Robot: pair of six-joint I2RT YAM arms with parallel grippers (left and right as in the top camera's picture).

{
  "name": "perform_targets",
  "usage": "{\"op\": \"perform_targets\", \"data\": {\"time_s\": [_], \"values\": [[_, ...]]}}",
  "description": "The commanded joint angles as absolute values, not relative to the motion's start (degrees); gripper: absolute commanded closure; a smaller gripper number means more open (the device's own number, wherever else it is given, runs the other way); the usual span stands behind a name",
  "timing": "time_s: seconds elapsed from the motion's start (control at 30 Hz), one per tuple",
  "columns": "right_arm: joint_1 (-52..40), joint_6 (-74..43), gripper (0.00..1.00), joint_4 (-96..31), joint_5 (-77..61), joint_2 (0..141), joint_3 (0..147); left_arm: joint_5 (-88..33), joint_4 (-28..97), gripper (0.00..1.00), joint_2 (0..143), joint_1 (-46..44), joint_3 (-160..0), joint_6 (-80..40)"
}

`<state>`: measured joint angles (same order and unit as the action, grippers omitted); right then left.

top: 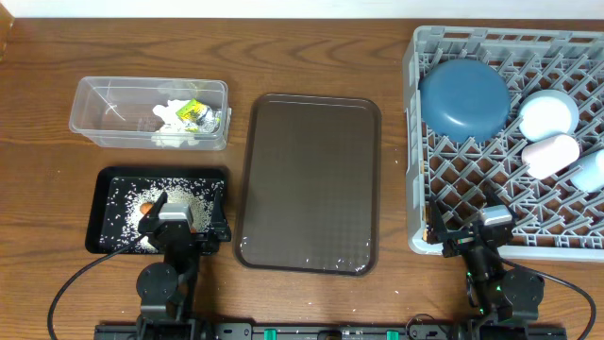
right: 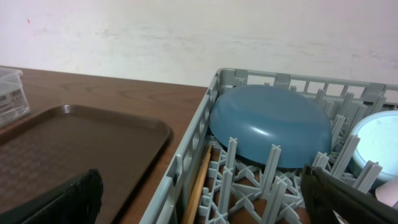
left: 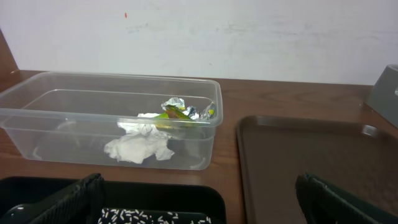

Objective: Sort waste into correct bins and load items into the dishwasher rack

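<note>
Left gripper (top: pixel 175 219), right gripper (top: pixel 472 231) apart, empty; waste (top: pixel 175 118) binned, dishwasher rack (top: pixel 411 142) loaded; looks finished, no further grasp needed.

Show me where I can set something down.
The brown tray, between black tray and rack, is bare. Left half of the clear tub is free too. Crowded: the rack's back right, with dish and cups; the black tray, with rice.

With the right claw (right: pixel 205 208) spread wide, the grey rack (right: pixel 186 152) holds a dark-blue dish (right: pixel 270 124) tilted among its pegs, a light-blue bowl (right: pixel 376 140) just beside it and a wooden chopstick (right: pixel 198 183) along the wall nearest the brown tray (right: pixel 74 143), which lies on the desk (right: pixel 143 84).
</note>
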<state>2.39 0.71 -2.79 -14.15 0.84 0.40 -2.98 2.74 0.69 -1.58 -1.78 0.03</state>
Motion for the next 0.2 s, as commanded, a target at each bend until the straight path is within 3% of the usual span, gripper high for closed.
{"op": "perform_targets", "data": {"time_s": [0.0, 0.17], "values": [[3.4, 1.6, 0.01, -3.1, -13.5, 0.3, 0.3, -1.9, 3.8, 0.01, 0.2, -1.2, -0.2, 0.4], [3.4, 1.6, 0.01, -3.1, -13.5, 0.3, 0.3, -1.9, 3.8, 0.01, 0.2, -1.3, -0.2, 0.4]]}}
